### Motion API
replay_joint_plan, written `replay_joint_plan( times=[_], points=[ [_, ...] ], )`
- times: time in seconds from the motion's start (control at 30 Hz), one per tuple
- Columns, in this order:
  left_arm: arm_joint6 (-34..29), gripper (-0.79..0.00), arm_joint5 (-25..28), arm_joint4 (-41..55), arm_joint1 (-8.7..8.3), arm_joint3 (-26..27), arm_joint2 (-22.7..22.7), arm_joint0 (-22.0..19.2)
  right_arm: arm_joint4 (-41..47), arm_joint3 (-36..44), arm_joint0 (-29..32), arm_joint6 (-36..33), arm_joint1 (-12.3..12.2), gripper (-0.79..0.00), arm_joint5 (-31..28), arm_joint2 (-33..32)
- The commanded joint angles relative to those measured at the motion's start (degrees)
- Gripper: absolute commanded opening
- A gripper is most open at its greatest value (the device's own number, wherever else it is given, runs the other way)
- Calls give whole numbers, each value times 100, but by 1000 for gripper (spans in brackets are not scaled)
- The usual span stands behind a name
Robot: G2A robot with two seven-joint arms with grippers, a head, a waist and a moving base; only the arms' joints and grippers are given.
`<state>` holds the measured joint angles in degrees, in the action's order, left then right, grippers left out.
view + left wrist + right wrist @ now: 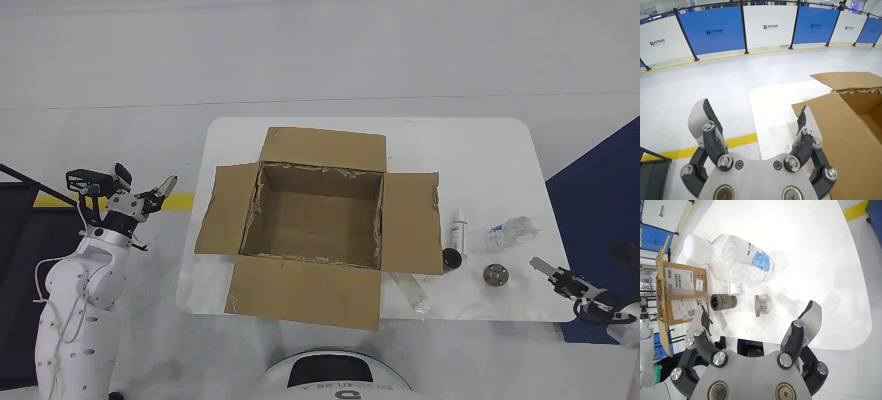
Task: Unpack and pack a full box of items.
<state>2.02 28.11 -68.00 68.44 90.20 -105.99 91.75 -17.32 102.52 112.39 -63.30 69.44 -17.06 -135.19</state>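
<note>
An open cardboard box [312, 222] with its four flaps spread out sits in the middle of the white table [470, 150]; its inside looks bare. To its right lie a clear plastic bottle [512, 233] on its side, a small white bottle [458, 233], a dark metal cylinder [452, 259] and a round metal flange [496, 274]. In the right wrist view the clear bottle [730, 258], cylinder [723, 302] and flange [762, 306] lie just beyond my open right gripper [758, 310]. My right gripper [552, 272] hovers at the table's right front edge. My left gripper [158, 190] is open, off the table's left side, near the box flap [831, 130].
A strip of clear tape [410, 290] lies by the box's right front corner. A dark frame [25, 190] stands on the floor at the left, and a blue panel [600, 200] lies off the table's right side. The table's far strip beyond the box is bare.
</note>
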Motion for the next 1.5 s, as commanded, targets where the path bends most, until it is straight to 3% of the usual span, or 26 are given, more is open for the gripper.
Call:
replay_joint_plan(
  times=[0.0, 0.63, 0.87, 0.9, 0.93, 1.03, 1.17, 1.3, 1.47],
  points=[
    [0, 0, 0, 0, 0, 0, 0, 0, 1, 0, 0, 0, 0, 0, 0, 0],
    [0, 0, 0, 0, 0, 0, 0, 0, -14, 2, 10, -10, 0, 0, -13, 22],
    [0, 0, 0, 0, 0, 0, 0, 0, -23, 303, 498, -154, 15, 0, -163, 300],
    [0, 0, 0, 0, 0, 0, 0, 0, -43, 339, 553, -166, 14, -139, -172, 332],
    [0, 0, 0, 0, 0, 0, 0, 0, -47, 361, 605, -166, 14, -154, -180, 367],
    [0, 0, 0, 0, 0, 0, 0, 0, -145, 423, 721, -48, 22, -163, -137, 508],
    [0, 0, 0, 0, 0, 0, 0, 0, -601, 507, 709, 252, 28, -77, 102, 868],
    [0, 0, 0, 0, 0, 0, 0, 0, -952, 473, 565, 334, 4, -160, 312, 1141],
    [0, 0, 0, 0, 0, 0, 0, 0, -1184, 431, 463, 426, -27, -200, 491, 1259]
  ],
)
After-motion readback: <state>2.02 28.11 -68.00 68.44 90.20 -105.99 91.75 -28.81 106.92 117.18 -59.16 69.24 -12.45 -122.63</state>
